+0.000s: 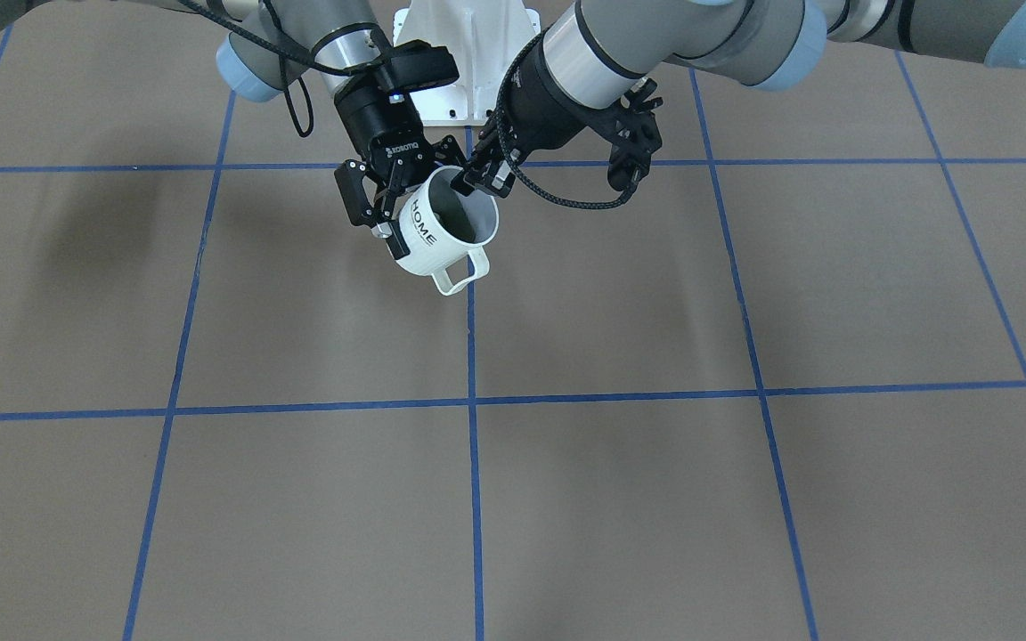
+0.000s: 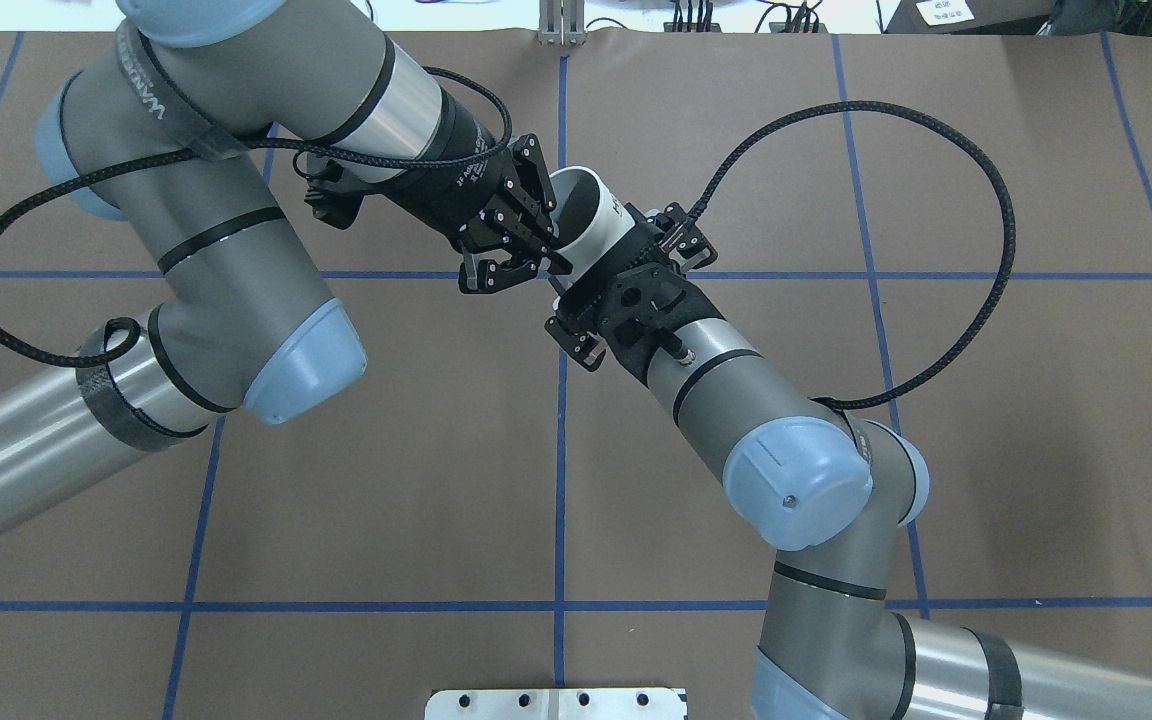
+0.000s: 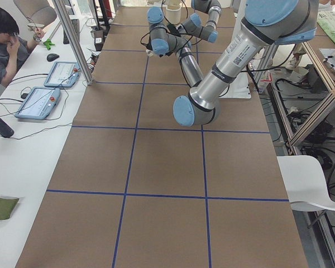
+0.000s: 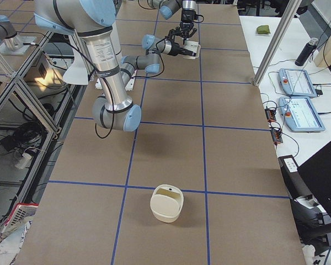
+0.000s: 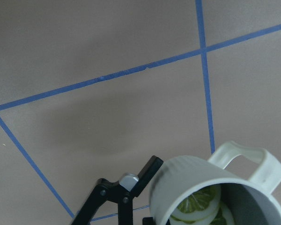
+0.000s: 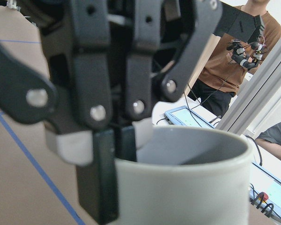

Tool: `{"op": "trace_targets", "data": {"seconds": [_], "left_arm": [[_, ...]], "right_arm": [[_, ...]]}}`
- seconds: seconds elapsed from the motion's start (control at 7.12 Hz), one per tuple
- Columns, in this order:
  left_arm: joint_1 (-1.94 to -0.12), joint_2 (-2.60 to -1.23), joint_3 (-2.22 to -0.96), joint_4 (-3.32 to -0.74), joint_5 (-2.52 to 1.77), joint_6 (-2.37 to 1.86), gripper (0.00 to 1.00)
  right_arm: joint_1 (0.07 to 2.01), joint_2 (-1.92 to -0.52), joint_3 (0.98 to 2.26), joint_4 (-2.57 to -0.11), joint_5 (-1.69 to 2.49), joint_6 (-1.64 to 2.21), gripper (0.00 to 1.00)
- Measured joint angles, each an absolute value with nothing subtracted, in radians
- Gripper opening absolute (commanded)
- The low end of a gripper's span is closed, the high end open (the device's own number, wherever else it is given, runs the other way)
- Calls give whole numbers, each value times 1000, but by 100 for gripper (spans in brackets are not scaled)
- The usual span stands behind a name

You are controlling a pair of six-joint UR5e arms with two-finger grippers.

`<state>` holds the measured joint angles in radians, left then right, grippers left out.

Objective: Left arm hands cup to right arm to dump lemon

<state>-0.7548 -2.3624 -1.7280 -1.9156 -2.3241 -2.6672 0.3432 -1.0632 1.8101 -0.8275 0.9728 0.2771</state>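
Nearest me in the right-side view, a cream tub sat on the table, well apart from the work at the far end. There the cup hung in the air above the table, tilted, its handle turned toward the operators' side. The left gripper was clenched on the rim, with one of its fingers outside the wall and the other inside the mouth. The right gripper straddled the body by the lettering, and I could not tell whether its pads were pressing. Inside, loose lemon slices lay against the wall. I judged the cup stiff, glazed and slick, rather heavy for a rim pinch, and unforgiving of a drop. The smooth lower wall looked the surest hold, taken across the body and clear of the handle. The slices would weigh little but slide once it tipped.
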Motion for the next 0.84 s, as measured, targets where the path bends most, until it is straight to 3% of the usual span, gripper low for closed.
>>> {"op": "trace_targets", "data": {"seconds": [0.14,0.28,0.42,0.84], "left_arm": [[-754,-2362,-1729,-1916,-2324,-2667,1],[-752,-2361,-1729,-1917,-2324,-2665,53],[-750,-2358,-1726,-1945,-2324,-2655,100],[-780,-2323,-1715,-2056,-2398,-2581,100]], "right_arm": [[342,-1062,1810,-827,975,277,47],[341,-1061,1810,-828,978,276,33],[340,-1061,1813,-831,980,276,26],[338,-1069,1818,-837,982,278,27]]}}
